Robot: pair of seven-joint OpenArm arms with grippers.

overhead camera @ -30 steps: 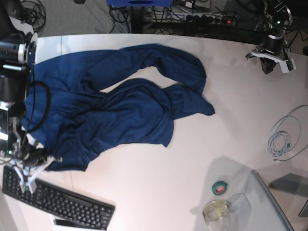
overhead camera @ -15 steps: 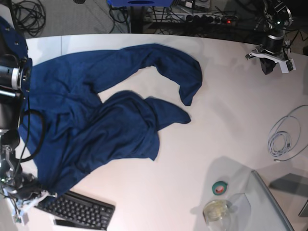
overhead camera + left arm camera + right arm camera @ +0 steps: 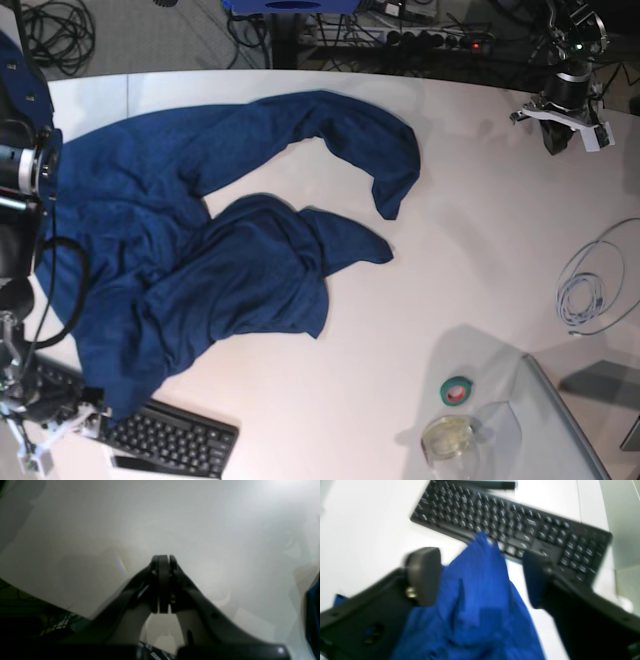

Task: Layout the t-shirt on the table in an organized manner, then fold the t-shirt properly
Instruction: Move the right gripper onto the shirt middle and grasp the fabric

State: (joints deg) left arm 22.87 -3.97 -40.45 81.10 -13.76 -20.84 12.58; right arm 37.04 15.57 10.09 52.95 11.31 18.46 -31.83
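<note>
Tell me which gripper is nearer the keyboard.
Right. The right gripper hangs open just above the keyboard, t-shirt fabric between its jaws. The left gripper sits shut at the table's far corner.

The right pincer [image 3: 480, 577] has black arms with thick, rounded dark pads and a small brass-coloured screw beside one pad. The left pincer [image 3: 161, 562] is dark too, with pale grey sides. A black cable [image 3: 60, 300] loops beside the right arm.
</note>
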